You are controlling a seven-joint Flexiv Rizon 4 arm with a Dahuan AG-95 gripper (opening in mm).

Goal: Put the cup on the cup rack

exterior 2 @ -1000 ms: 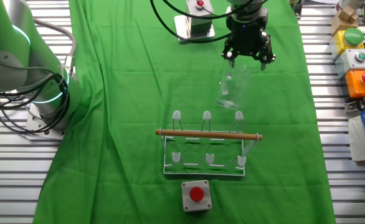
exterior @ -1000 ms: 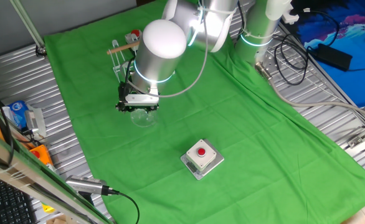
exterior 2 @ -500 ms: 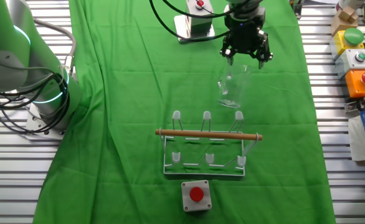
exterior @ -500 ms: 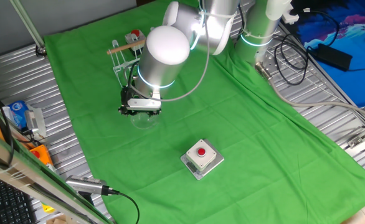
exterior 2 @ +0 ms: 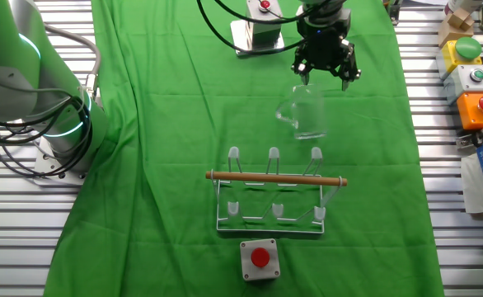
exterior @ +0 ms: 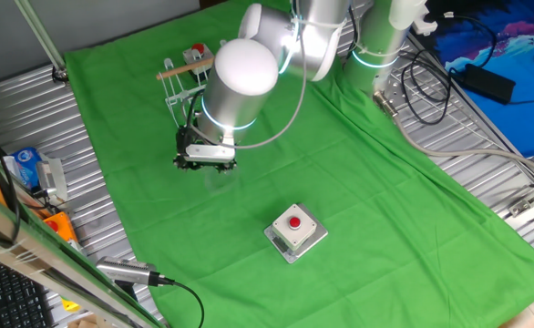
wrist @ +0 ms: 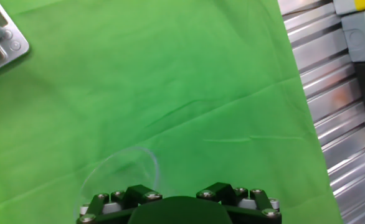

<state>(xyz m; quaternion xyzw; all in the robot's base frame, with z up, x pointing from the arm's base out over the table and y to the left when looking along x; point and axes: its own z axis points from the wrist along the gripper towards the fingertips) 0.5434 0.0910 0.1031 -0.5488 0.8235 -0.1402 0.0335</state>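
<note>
In one fixed view the gripper (exterior: pixel 205 162) hangs over the green surface (exterior: pixel 358 200); the cup is barely visible beneath. The other fixed view shows the cup (exterior 2: pixel 306 113) standing between gripper and cup rack (exterior 2: pixel 274 188), apparently unheld. The hand view shows the fingers spread open. Thin, slippery, fragile glass: grip the rim wall gently.

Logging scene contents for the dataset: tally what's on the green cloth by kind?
Cup: 1
Cup rack: 1
Grey boxes with a red button: 2
Total: 4
</note>
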